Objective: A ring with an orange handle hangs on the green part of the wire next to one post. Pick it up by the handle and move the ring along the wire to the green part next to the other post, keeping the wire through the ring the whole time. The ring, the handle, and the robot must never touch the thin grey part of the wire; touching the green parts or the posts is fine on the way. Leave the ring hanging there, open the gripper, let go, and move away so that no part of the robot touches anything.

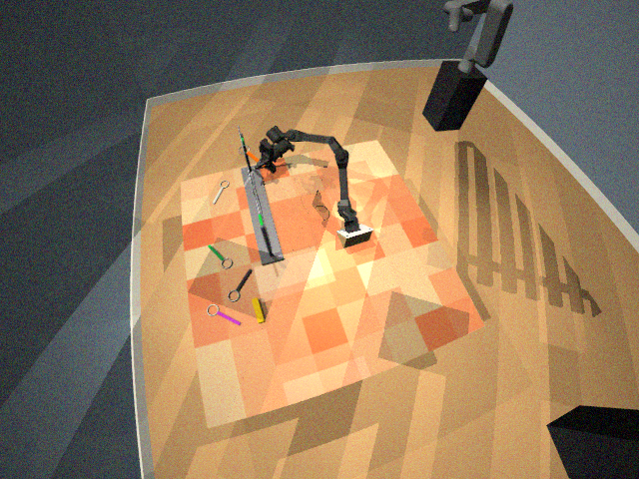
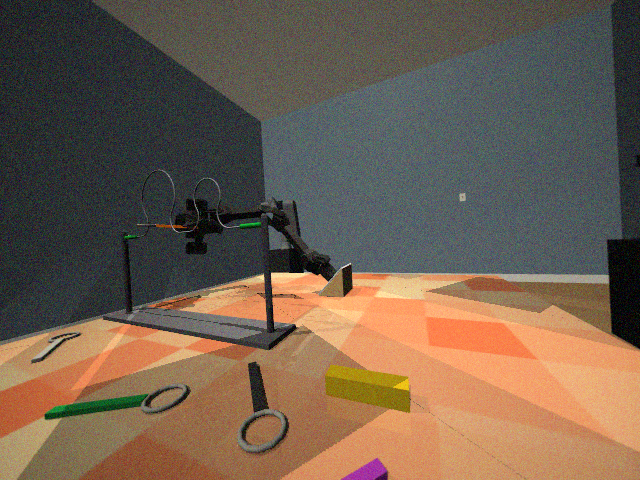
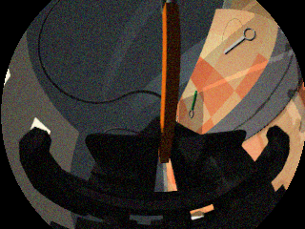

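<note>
The wire stand has a grey base (image 1: 269, 235) (image 2: 206, 324), two dark posts and a thin grey wire (image 2: 157, 171) with two tall loops. Short green parts sit by the left post (image 2: 130, 236) and the right post (image 2: 249, 225). My gripper (image 1: 263, 163) (image 2: 192, 227) (image 3: 162, 120) is shut on the orange handle (image 1: 252, 156) (image 2: 170, 226) (image 3: 170, 81), which lies about level. Its ring (image 1: 241, 149) (image 2: 146, 225) is edge-on, just right of the left green part, at the foot of the left loop. I cannot tell whether it touches the wire.
Loose on the floor are a white-handled ring (image 1: 221, 192) (image 2: 51, 346) (image 3: 239, 41), a green-handled ring (image 1: 219, 254) (image 2: 95, 405), a black-handled ring (image 1: 240, 284) (image 2: 256, 382), a purple-handled ring (image 1: 224, 315) and a yellow block (image 1: 258, 309) (image 2: 368, 386). The arm's base (image 1: 354, 235) stands right of the stand.
</note>
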